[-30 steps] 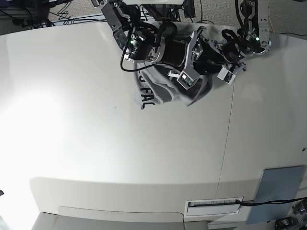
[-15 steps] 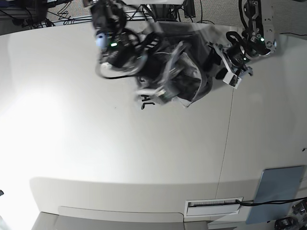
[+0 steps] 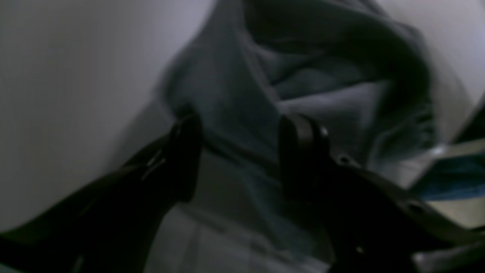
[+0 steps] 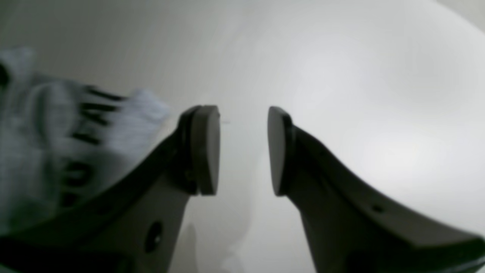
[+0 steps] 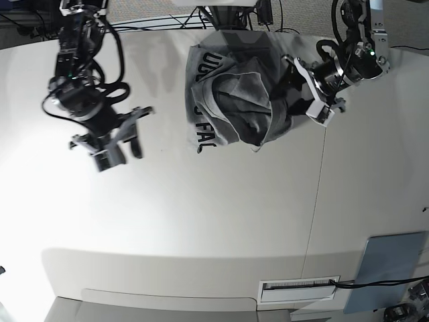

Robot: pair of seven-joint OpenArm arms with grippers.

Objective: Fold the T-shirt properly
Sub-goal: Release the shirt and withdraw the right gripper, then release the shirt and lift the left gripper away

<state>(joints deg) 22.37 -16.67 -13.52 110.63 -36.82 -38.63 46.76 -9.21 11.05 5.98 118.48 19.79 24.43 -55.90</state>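
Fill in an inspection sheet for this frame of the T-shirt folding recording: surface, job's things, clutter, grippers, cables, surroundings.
Surface: white table, a seam running down its right part.
Job's things: grey T-shirt bunched in a heap at the far edge, black lettering showing on its left side; not folded.
Clutter: grey-blue flat pad at the near right corner; a white-framed cable slot beside it.
Grippers: left gripper open, fingers right at the shirt's edge, cloth visible between them, no grip closed. Right gripper open, holding nothing, over bare table well clear of the shirt.
Cables: black cables behind the far edge; one by the pad.
Surroundings: carpeted floor beyond the table.
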